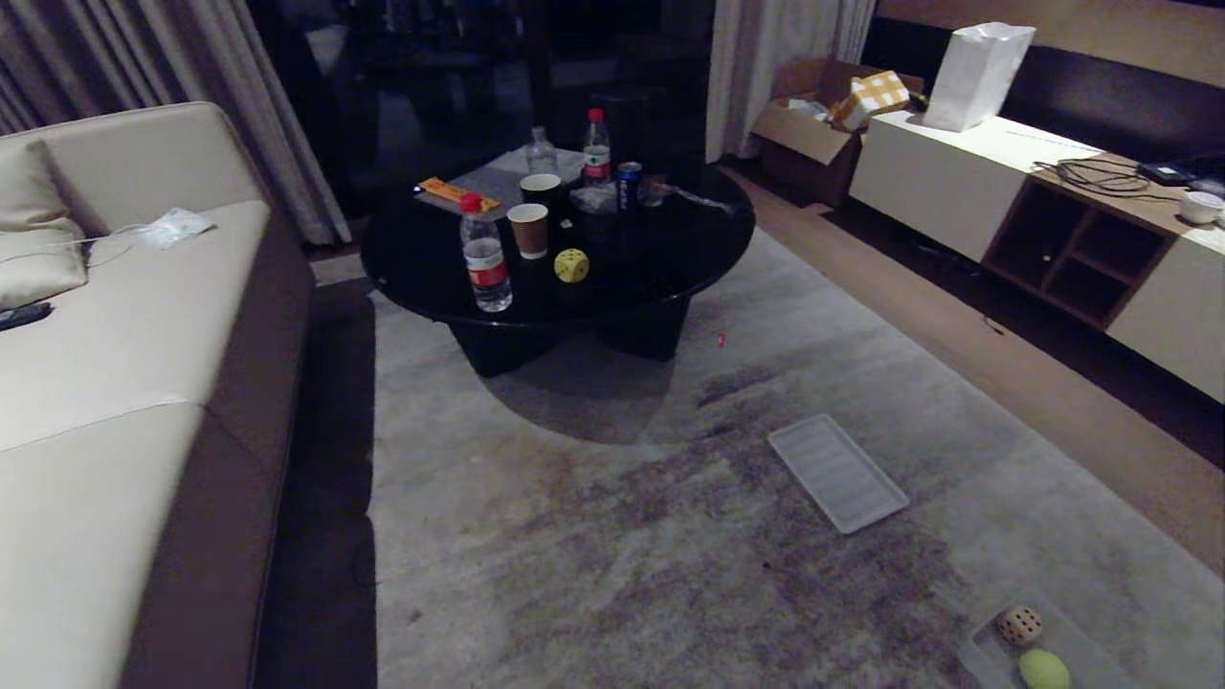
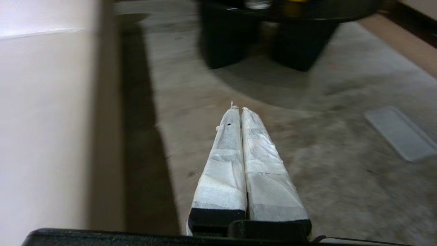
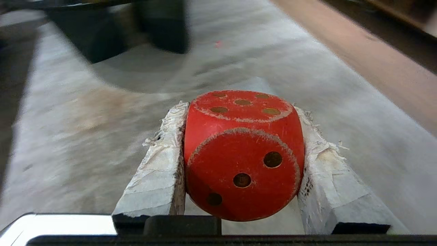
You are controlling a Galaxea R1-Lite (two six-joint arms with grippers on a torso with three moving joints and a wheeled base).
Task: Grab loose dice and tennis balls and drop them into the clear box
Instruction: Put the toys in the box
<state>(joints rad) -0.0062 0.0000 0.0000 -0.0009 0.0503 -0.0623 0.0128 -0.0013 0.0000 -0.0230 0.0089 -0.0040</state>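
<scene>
Scuffed red die (image 3: 243, 155), three pips facing, pinched in right gripper (image 3: 241, 112); left gripper (image 2: 240, 111) pressed together.

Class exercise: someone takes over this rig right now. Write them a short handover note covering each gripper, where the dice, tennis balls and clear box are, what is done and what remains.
Right gripper: jaws shut on the red die, neither seen in the head view.
Left gripper: jaws shut, empty, above the rug.
Clear box: on the rug at the robot's near right, holding the beige die and one tennis ball.
Yellow die: on the black round table.
Done: two items boxed, red die picked up.
Left: drop the red die in, fetch the yellow die. No other loose pieces visible.
</scene>
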